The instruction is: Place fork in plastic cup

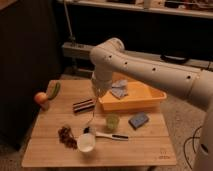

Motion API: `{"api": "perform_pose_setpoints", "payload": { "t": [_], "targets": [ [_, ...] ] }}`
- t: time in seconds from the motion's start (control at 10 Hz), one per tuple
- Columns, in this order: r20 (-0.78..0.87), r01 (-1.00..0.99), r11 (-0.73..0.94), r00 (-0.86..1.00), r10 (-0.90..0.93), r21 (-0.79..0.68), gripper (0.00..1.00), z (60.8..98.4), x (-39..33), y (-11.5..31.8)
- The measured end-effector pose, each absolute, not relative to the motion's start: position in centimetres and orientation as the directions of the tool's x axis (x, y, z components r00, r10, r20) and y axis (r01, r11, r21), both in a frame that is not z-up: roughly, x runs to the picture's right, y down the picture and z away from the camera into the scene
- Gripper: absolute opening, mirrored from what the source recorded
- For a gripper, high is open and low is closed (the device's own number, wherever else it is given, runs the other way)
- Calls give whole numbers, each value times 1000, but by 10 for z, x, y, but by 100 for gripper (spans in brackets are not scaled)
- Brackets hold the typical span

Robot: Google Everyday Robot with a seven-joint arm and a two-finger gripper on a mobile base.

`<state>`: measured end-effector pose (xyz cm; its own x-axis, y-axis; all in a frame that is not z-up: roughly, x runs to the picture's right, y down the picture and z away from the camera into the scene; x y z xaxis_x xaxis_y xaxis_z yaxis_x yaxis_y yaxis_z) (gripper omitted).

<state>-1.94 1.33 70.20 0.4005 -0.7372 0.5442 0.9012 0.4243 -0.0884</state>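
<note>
Warm, dim light falls from above on the pale wooden table [142,152], while the room behind sits in deep shadow. The white robot arm [150,67] catches a soft sheen. Its gripper [97,94] hangs shaded over the table's middle, beside the orange plastic tray [134,106].

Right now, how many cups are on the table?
2. The plastic cup stands mid-table right of the fork, which hangs from the gripper above; the white cup sits near the front edge.

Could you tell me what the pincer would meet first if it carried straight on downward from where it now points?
Probably the table just left of the plastic cup; the pincer hangs above there with the fork dangling, though depth is unclear.
</note>
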Motion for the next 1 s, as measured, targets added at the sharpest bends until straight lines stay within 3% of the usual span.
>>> {"api": "perform_pose_setpoints", "payload": {
  "t": [0.6,1.0],
  "targets": [
    [437,842,521,523,-731,-136,12,721,50,-24],
    [464,832,534,537,-705,-151,12,706,88,-17]
  ]
}}
